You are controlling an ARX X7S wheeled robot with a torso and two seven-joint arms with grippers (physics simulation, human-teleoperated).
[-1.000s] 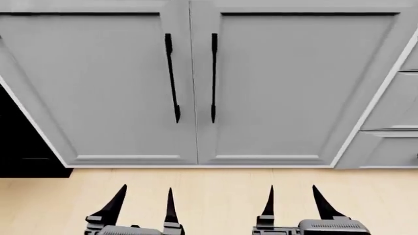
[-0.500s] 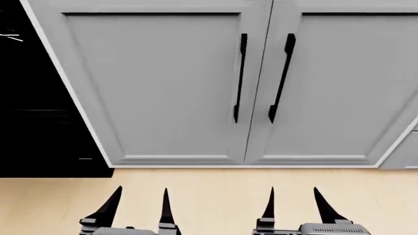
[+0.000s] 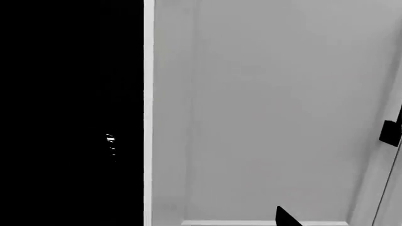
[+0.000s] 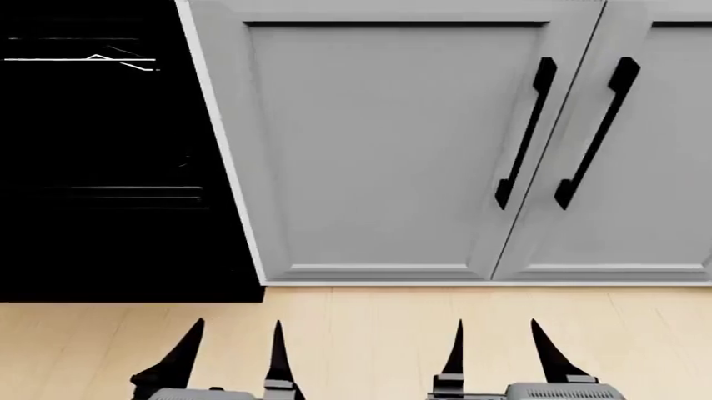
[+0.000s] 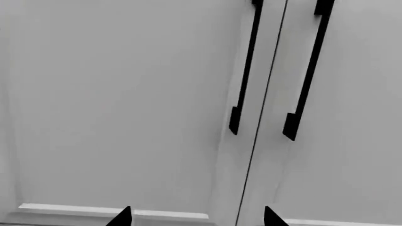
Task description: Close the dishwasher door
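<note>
The dishwasher (image 4: 112, 167) is a large plain black area at the left of the head view, left of the grey cabinet doors. Faint lines show inside it, and I cannot tell how its door stands. It also fills one side of the left wrist view (image 3: 69, 113). My left gripper (image 4: 239, 325) is open and empty, low over the floor, just below the black area's lower right corner. Only one of its fingertips (image 3: 285, 219) shows in the left wrist view. My right gripper (image 4: 496, 325) is open and empty, facing the cabinet doors (image 5: 197, 217).
Two grey panelled cabinet doors (image 4: 378, 150) with black bar handles (image 4: 525, 133) stand right of the dishwasher, and they fill the right wrist view (image 5: 125, 103). Light wood floor (image 4: 368, 333) lies between the cabinets and my grippers.
The head view has shifted left. The cabinet doors and handles slid to the right and much more of the black dishwasher came into view. Both grippers keep their open pose.
</note>
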